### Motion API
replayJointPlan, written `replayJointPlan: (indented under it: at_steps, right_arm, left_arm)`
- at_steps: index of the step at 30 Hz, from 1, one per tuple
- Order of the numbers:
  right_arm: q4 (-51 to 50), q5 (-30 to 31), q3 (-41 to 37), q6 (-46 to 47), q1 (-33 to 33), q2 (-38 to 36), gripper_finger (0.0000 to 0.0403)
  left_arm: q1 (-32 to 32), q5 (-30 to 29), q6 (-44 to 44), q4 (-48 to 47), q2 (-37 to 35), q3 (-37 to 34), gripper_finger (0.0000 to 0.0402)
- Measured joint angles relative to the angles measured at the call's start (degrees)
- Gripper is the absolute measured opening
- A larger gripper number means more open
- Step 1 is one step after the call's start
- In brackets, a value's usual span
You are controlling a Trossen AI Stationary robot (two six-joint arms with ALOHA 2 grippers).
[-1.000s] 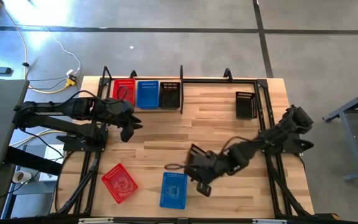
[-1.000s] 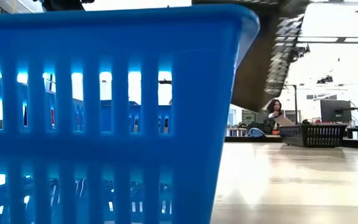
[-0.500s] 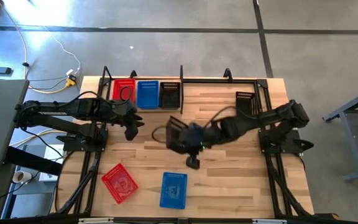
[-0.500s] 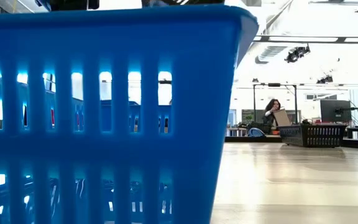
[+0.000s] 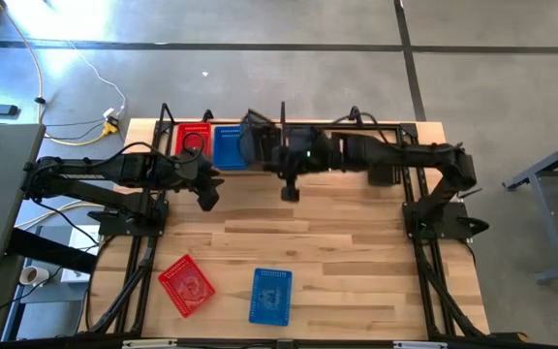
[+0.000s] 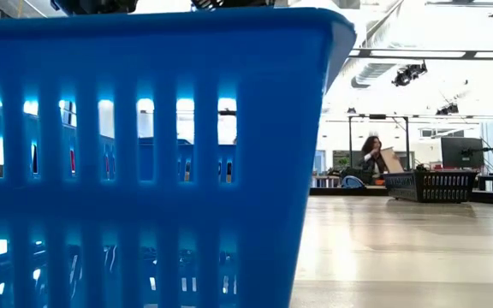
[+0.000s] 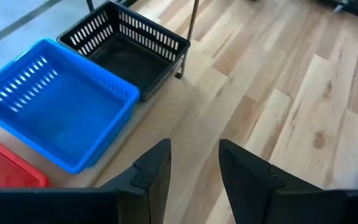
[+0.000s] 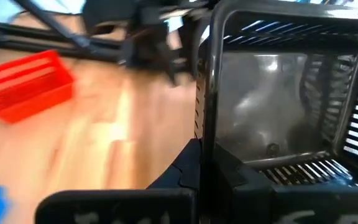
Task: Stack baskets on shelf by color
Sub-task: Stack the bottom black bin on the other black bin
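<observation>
Holding a black basket (image 8: pixel 278 118) clamped in my right gripper (image 5: pixel 271 153), I have it above the shelf (image 5: pixel 223 170) at the upper middle of the high view, over the black basket there (image 7: pixel 129 53). Beside that sit a blue basket (image 5: pixel 229 146) and a red basket (image 5: pixel 193 139). Another black one (image 5: pixel 383 162) lies upper right. A second red basket (image 5: pixel 186 284) and blue basket (image 5: pixel 270 296) rest on the bench (image 5: pixel 356 262) at the bottom. My left gripper (image 7: pixel 194 171), fingers apart, hovers just below the shelf.
</observation>
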Motion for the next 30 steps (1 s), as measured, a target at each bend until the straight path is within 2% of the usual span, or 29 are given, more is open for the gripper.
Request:
replayJointPlan:
  at_steps: [6,14,26,30]
  right_arm:
    - [5.89,0.0,0.0,-9.67,-4.79,-0.02,0.0]
    - [10.67,0.02,0.0,-17.4,-9.51,0.0,0.0]
    - [11.19,0.02,0.04,-19.75,-10.93,2.11,0.0]
    - [10.13,0.0,0.04,-16.93,-10.91,4.13,0.0]
  left_arm:
    - [0.0,-2.82,-0.01,0.0,-0.02,0.0,0.0126]
    - [0.0,-5.52,0.0,0.01,-0.02,0.0,0.0126]
    - [0.02,-7.25,-0.02,0.07,-0.02,0.02,0.0126]
    - [0.03,-7.37,0.0,0.18,-0.04,0.04,0.0126]
